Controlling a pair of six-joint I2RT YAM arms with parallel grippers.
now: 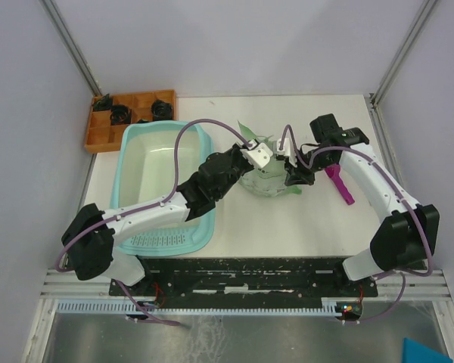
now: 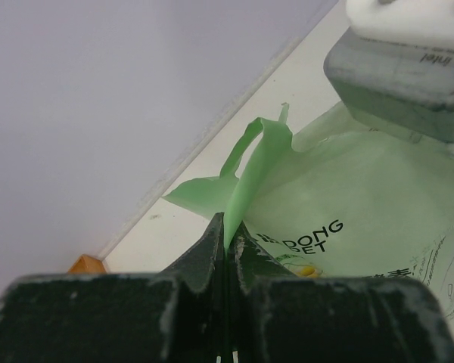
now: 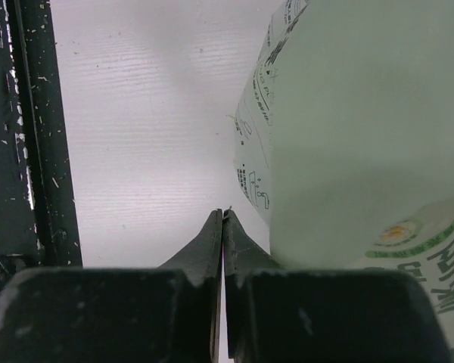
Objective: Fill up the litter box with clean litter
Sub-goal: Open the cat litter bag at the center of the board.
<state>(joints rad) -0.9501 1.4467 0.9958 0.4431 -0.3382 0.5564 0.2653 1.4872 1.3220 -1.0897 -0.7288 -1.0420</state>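
Left of the left gripper [image 2: 225, 227] and its bag [image 2: 340, 189]: the litter box [image 1: 155, 162]

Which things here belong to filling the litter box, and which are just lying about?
Job: litter box; green bag, pinched by the left fingers; probably the pink scoop.
Lying about: orange tray; black parts in it.

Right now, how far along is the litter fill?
Done: nothing poured yet; the litter box looks bare inside. In hand: the left gripper pinches the bag by its flap; the right gripper is shut beside it, apparently holding nothing. Left: the whole pour. The scoop lies unused.
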